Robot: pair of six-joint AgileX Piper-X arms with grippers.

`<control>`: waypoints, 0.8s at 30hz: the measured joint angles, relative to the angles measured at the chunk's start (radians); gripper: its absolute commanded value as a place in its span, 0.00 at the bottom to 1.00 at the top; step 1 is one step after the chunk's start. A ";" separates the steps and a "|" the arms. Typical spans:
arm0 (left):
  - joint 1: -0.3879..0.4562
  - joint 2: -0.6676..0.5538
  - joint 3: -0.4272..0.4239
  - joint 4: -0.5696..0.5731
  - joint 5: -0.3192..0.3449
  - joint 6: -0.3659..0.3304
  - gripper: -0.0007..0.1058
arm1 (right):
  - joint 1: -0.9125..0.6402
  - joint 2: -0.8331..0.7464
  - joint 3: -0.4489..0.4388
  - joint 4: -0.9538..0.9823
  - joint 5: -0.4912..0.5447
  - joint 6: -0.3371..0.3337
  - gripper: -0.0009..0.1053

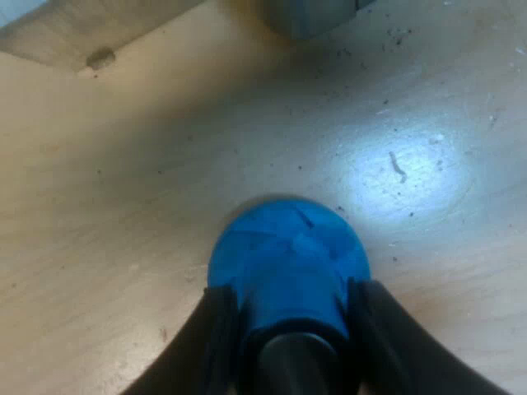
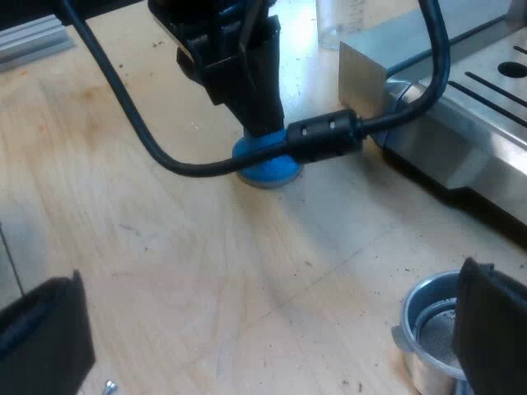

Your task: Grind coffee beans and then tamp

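Count: one blue tamper (image 1: 288,259), one metal holder (image 2: 432,333), one espresso machine (image 2: 469,115), one measuring glass (image 2: 338,25), one wooden table (image 1: 115,214), and my two grippers.

Left gripper (image 1: 292,296): the two black fingers (image 1: 216,337) press on opposite sides of the tamper and pinch it. The tamper sits squarely between them, and its wider blue body bulges past the fingertips toward the table. In the right wrist view I see this gripper standing upright over the tamper. The tamper's foot looks to be down on the tabletop, near the machine's corner but apart from it.

Tamper: bright blue and rounded, with a few creases or facets across its surface. In the right wrist view there is a paler rim where it meets the wood.

Right gripper (image 2: 272,329): fingers spread wide with bare table between them, low over the wood. The holder's round basket lies just beside one finger, which covers part of its rim. I cannot tell whether they touch. The basket is grey metal, and I cannot make out what is inside it.

The measuring glass stands on the table just past the machine's corner. Dark specks are scattered over the wood around the tamper and near the holder.
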 measured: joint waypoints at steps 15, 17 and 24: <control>0.000 -0.007 -0.096 0.061 -0.004 0.004 0.93 | 0.000 0.000 -0.004 0.003 0.016 0.000 0.86; 0.000 -0.022 -0.113 0.069 -0.009 0.004 0.93 | 0.000 0.000 -0.009 0.006 0.018 0.000 0.86; 0.000 -0.248 -0.239 0.089 -0.052 0.006 0.93 | 0.000 -0.075 -0.209 0.292 0.066 0.031 0.86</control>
